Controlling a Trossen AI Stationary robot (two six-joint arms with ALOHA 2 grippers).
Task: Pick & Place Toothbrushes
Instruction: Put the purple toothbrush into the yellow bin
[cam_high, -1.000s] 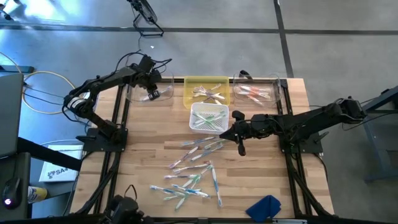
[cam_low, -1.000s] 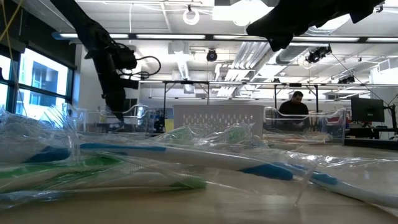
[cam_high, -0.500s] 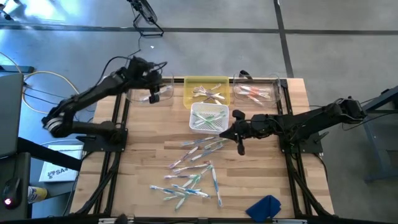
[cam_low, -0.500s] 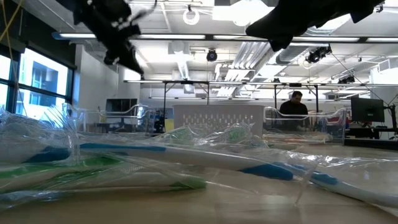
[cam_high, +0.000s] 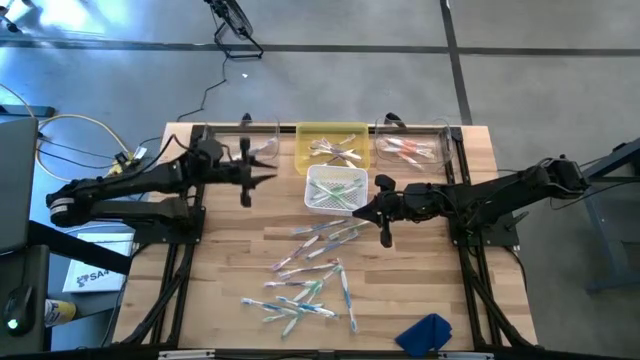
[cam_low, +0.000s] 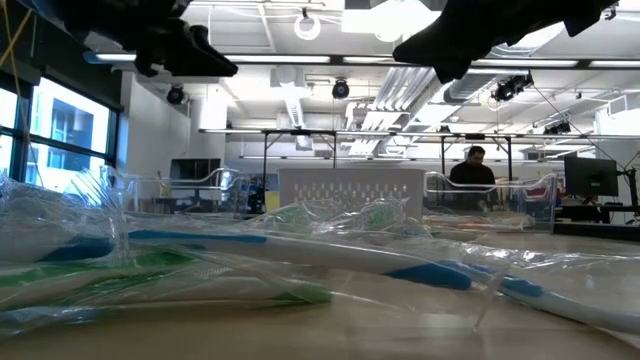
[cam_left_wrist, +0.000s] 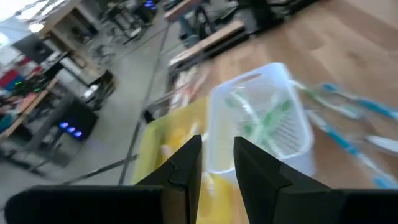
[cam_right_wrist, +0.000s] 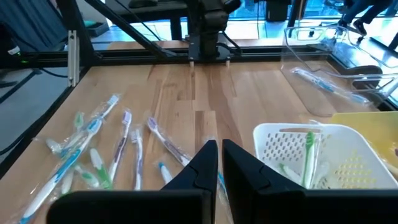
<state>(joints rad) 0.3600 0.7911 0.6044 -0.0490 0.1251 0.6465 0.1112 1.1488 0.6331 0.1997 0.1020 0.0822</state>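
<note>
- Sorting looks partly done: four bins sit toward the far edge of the table. The white basket (cam_high: 336, 190) holds green-accented toothbrushes, the yellow bin (cam_high: 331, 146) behind it holds a few more, a clear bin (cam_high: 412, 147) to the right of the yellow one holds pink or red ones, and a clear bin (cam_high: 243, 140) to the left holds at least one brush.
- Much is left: a loose pile of wrapped toothbrushes (cam_high: 308, 268) lies on the bare wood in front of the white basket, toward the near edge.
- The left gripper (cam_high: 262, 178) hovers just left of the white basket, fingers a little apart, nothing between them.
- The right gripper (cam_high: 364, 214) hovers at the basket's right front corner, fingers together and empty, the pile just beyond it.
</note>
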